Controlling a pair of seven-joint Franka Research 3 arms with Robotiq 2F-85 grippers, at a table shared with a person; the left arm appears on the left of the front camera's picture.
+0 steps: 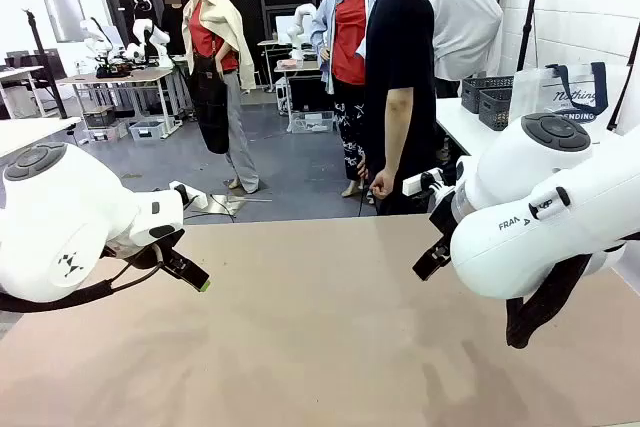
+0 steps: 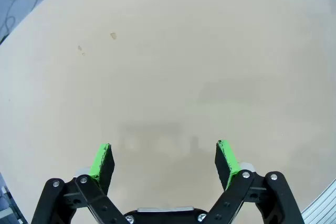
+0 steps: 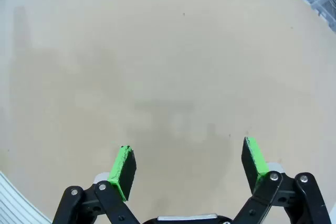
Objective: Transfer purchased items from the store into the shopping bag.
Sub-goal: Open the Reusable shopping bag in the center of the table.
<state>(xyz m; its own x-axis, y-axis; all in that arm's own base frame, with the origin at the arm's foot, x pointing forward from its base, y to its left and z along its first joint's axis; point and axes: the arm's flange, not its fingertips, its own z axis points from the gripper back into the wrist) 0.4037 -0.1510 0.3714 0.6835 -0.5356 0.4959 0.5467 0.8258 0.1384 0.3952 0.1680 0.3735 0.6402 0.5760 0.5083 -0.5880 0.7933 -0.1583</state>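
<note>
Left gripper (image 2: 164,162) is spread wide with nothing between its green pads (image 2: 101,160); beneath and ahead of it lies bare tan table (image 2: 173,61), with a few small specks (image 2: 113,35) far ahead and to one side of the fingers. Right gripper (image 3: 189,165) likewise stands parted and holds nothing; its pads (image 3: 124,170) frame plain tabletop crossed by soft shadows.

From the front camera both grippers hang low over the far half of the table, well apart from each other, tips pointing inward and down. Beyond the right gripper, past its white arm, a white side table (image 1: 462,129) carries the shopping bag (image 1: 560,92); it stands upright, translucent, with navy handles and lettering, and what it holds cannot be made out. Just beside the bag, on the side nearer the left gripper, sit two dark grey lattice baskets (image 1: 492,105); their insides are hidden at this angle. A person (image 1: 398,67) in a black shirt stands at the far edge, between the two grippers and well beyond them.
</note>
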